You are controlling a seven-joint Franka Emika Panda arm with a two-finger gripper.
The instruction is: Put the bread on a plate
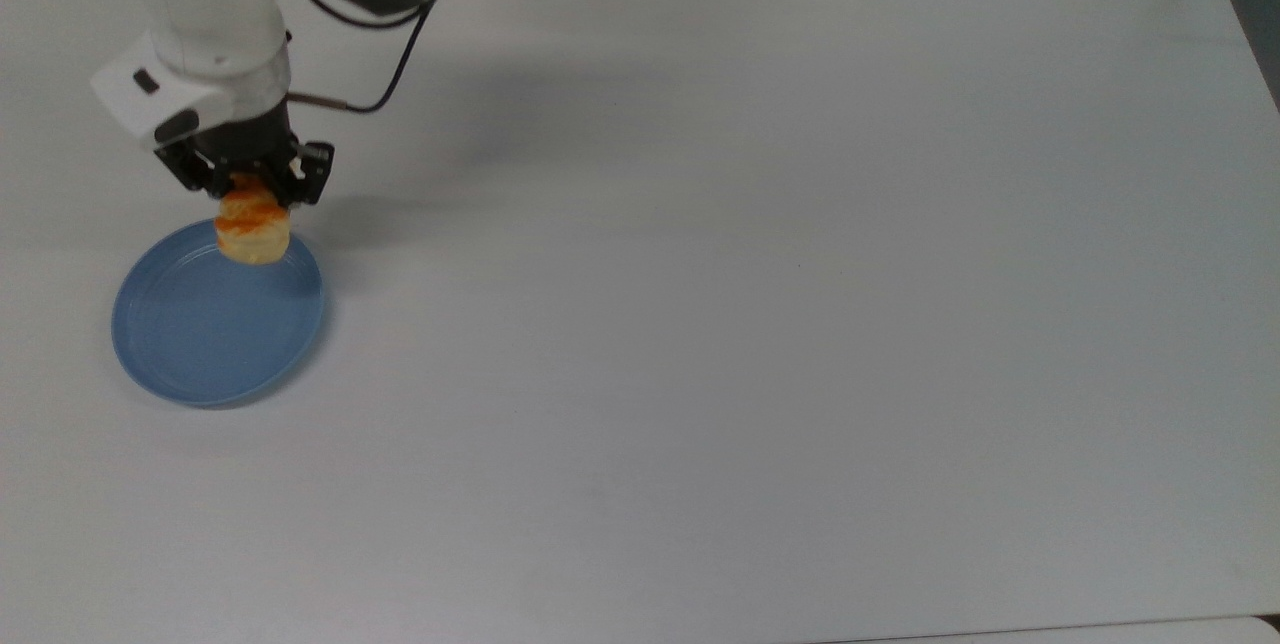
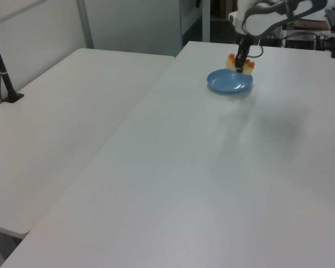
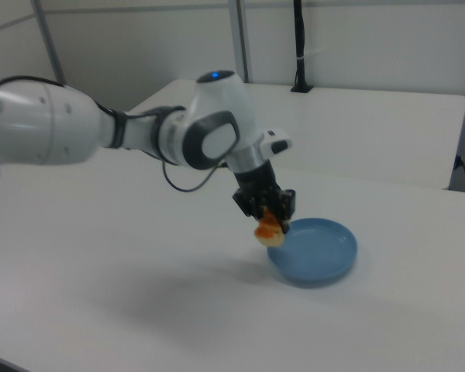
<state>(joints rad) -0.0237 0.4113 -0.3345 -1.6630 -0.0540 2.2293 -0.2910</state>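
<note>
The pale-tan bread [image 1: 252, 227] with orange-brown glazed bumps hangs in the air, and my gripper [image 1: 250, 194] is shut on its upper part. It hovers over the far rim of the round light-blue plate [image 1: 200, 344], which lies flat on the white table at the top view's left. In the right view the bread [image 3: 270, 229] hangs just above the plate's [image 3: 325, 256] left rim, held by my gripper [image 3: 268, 213]. In the left view the bread [image 2: 240, 63] sits above the plate's [image 2: 228, 84] far side.
The wide white table [image 1: 760, 304] spreads to the top view's right. A cable [image 1: 385, 89] loops off the arm's wrist. A second white table [image 2: 61, 106] stands alongside in the left view, with a black post [image 2: 3, 72] on it.
</note>
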